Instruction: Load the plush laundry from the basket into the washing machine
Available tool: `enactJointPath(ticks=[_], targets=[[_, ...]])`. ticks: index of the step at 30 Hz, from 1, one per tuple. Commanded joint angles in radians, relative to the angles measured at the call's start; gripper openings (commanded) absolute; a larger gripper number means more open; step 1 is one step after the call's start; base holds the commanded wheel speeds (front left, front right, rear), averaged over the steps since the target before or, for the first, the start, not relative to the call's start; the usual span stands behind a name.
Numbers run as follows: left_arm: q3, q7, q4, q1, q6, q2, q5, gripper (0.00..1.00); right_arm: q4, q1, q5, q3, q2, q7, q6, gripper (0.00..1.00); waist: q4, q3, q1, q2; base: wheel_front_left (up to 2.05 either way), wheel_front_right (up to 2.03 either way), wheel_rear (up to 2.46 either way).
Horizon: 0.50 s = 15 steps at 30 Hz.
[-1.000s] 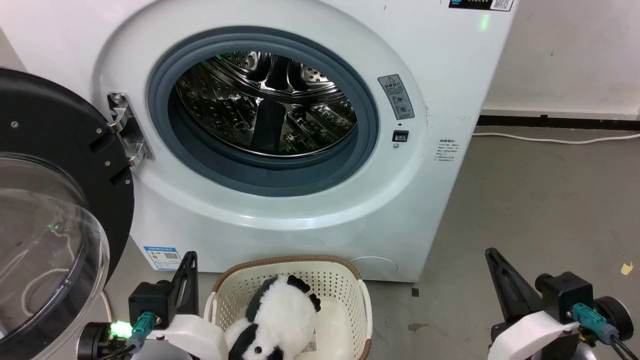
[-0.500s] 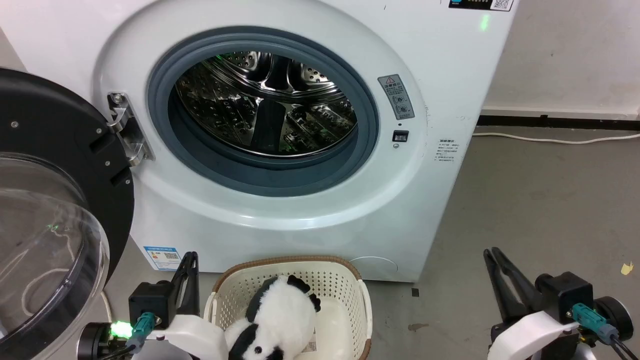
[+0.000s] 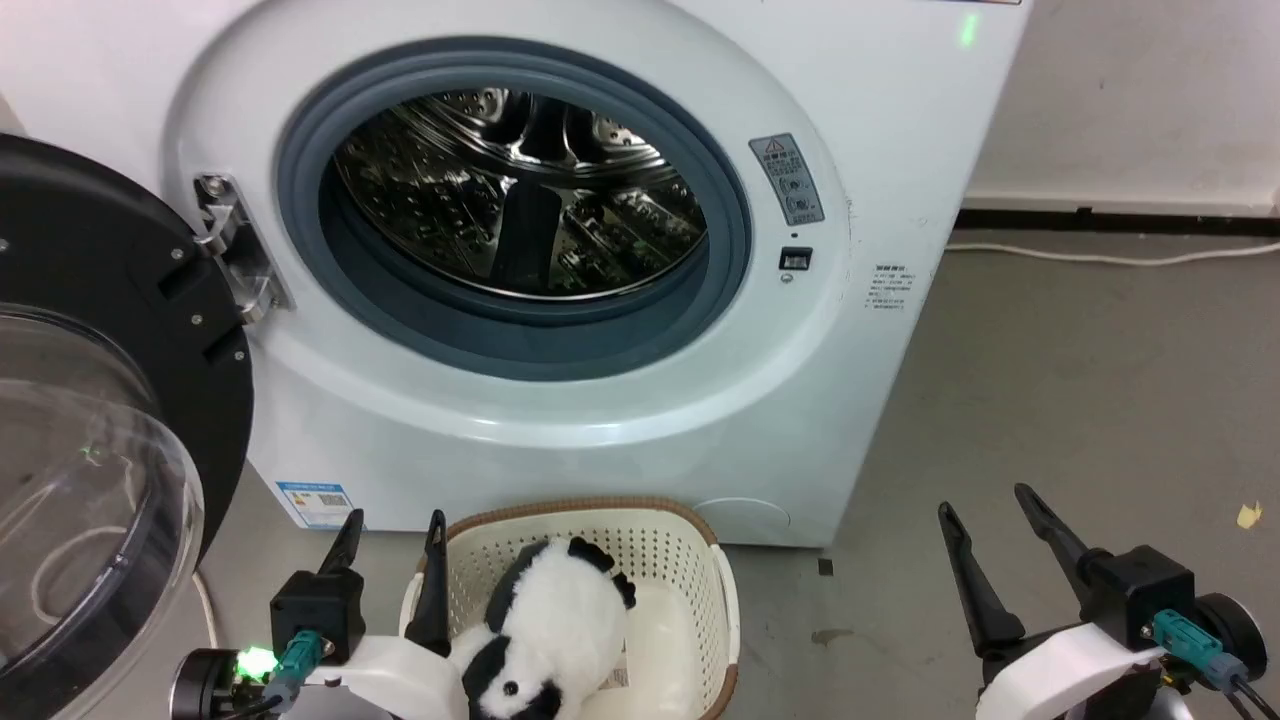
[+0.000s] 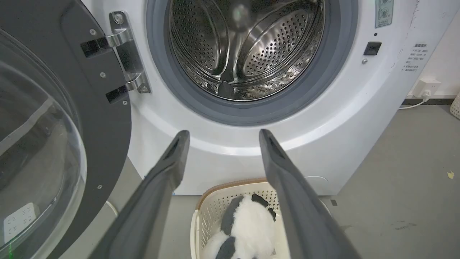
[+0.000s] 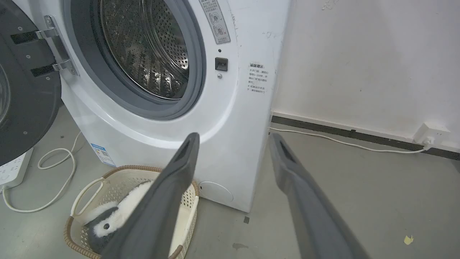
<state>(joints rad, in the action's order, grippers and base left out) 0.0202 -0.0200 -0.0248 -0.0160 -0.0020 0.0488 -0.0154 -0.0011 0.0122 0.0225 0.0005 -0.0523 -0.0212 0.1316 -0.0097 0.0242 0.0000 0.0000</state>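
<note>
- Left gripper (image 3: 394,518) is spread wide with nothing in it. It's parked low, just beside the left rim of the basket (image 3: 672,560). The inner finger looks right at the rim, but I can't tell if it's touching.
- Right gripper (image 3: 982,500) is also spread and empty, well off to the right over bare floor.
- The plush laundry (image 3: 560,620) is lying in the basket, face end toward me. The basket sits on the floor close up against the foot of the washing machine (image 3: 600,440), right under the opening.
- So I'd call this the very start, the reach-for-the-panda step. The drum (image 3: 520,200) looks empty.
- Next move as I see it: bring the left gripper over the rim and down onto the white body. It's fluffy, so I'd pinch deep, then lift clear of the rim and up into the drum.
- Stuff to watch: the door (image 3: 90,250) hangs open on the left and its clear dome bulges out toward my left arm. The grey gasket (image 3: 300,215) lip could also snag a dangling limb.
- There's a cable (image 5: 54,169) looped on the floor by a power strip (image 5: 10,169) left of the machine. Probably out of the path.
</note>
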Motion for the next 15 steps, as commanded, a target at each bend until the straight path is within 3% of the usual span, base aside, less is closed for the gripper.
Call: enactJointPath(ticks=[1,15], targets=[[0.009,-0.016,-0.021,0.012,0.002,0.0,-0.017,1.0,0.001,-0.004,0.017,0.0,0.0,-0.015,0.0,1.0,-0.006,0.02,0.0,0.0,0.0,0.0,0.0],[0.019,-0.032,-0.176,0.085,-0.008,0.022,-0.053,1.0,-0.003,-0.035,0.045,0.038,0.001,-0.044,0.0,1.0,-0.031,0.115,0.0,0.0,0.0,0.0,0.0]])
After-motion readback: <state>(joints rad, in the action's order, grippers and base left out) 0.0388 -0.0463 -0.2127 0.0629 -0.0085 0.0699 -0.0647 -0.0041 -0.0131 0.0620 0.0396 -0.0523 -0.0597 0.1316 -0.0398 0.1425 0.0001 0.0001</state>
